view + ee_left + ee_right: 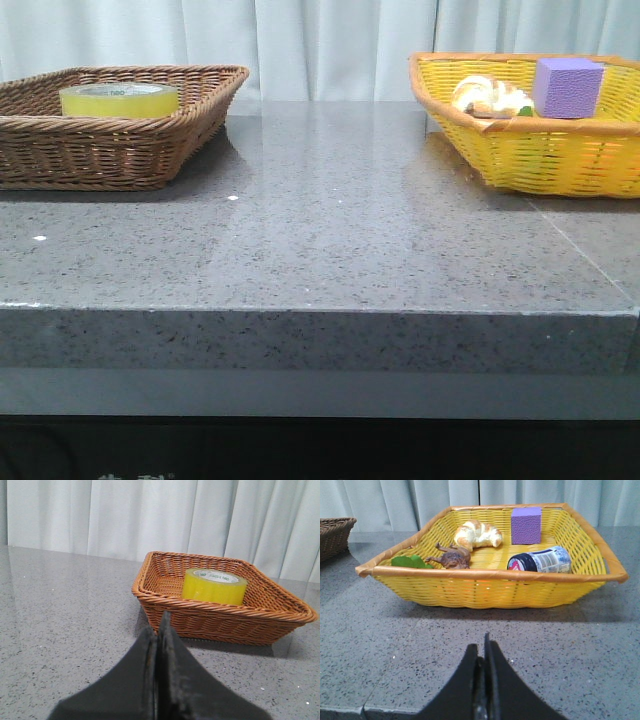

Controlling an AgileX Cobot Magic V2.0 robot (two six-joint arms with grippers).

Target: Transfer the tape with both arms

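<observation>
One tape (pixel 214 586), green lettering unreadable.

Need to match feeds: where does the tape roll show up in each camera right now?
Front view: the tape lies in the brown wicker basket, far left.
Left wrist view: tape in the same basket, right of centre.
Right wrist view: not in it; only the basket's corner shows.
Shared landmark: the brown basket.

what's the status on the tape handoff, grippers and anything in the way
Left gripper shut, empty. Right gripper shut, empty. Tape flat in brown basket, untouched. Nothing blocking it.
</observation>
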